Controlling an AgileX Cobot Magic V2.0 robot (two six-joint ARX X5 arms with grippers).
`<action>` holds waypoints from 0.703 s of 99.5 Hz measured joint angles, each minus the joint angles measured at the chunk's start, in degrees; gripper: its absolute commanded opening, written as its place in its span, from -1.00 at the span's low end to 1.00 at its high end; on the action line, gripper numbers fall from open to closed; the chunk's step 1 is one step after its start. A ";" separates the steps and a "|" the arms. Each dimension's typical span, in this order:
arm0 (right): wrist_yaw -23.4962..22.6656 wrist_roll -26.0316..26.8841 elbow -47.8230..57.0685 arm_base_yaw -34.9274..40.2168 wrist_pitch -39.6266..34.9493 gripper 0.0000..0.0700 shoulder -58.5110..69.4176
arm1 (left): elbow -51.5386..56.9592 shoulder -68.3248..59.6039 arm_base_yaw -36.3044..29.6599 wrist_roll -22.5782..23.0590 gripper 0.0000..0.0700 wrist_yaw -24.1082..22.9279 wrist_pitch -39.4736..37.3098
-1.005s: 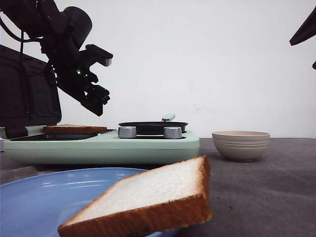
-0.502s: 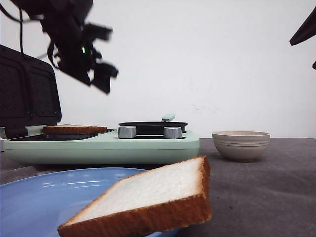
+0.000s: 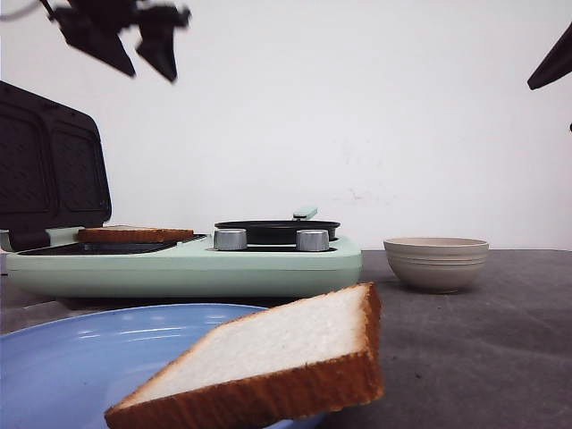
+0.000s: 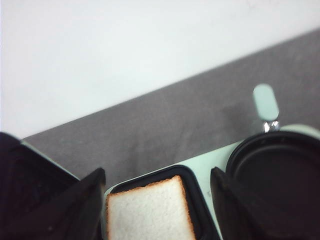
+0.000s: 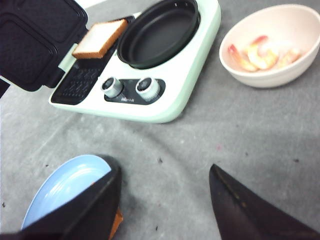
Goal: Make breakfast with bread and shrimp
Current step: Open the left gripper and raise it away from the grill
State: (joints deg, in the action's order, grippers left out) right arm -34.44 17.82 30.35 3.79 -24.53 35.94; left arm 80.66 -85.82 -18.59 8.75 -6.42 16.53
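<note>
While my two claws hang up in the air, the nearest thing in front of me is a slice of bread point(image 3: 268, 357). It rests tilted on the edge of a blue plate point(image 3: 80, 357), with one corner sticking out past the rim. The plate sits on the gray tabletop point(image 3: 483, 349).

Behind the plate is a green cooker point(image 3: 188, 266) with two silver knobs point(image 3: 230, 239). Its black lid point(image 3: 49, 165) stands open on the left. A second slice point(image 5: 100, 38) lies flat in the square black tray under that lid. Beside it, on the same cooker, is a round black pan point(image 5: 159, 31).

To the right of the cooker, a little apart, is a beige bowl point(image 3: 436, 262). The shrimp point(image 5: 261, 54) lie inside it.

My left claw point(image 3: 130, 40) is high above the cooker, spread wide, and holds nothing. My right claw point(image 5: 165, 200) is wide too and holds nothing. It is up over the plate and the tabletop.
</note>
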 measured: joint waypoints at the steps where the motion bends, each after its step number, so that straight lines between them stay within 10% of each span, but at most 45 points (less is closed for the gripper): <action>1: -0.02 0.00 0.00 0.00 -0.13 -0.02 0.00 | 0.00 0.35 0.04 -0.26 0.01 0.11 0.24; 37: -1.31 0.00 0.00 0.00 -3.30 -0.02 0.00 | -0.72 9.60 1.51 -5.51 0.01 10.75 10.58; 70: -4.09 0.07 0.00 0.20 -6.32 -0.02 0.00 | -11.04 22.32 1.55 -7.02 0.01 11.15 8.81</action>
State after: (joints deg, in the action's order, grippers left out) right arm -38.52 17.89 30.35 3.99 -30.85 35.94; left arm 69.63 -63.51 -17.04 1.74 4.73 25.34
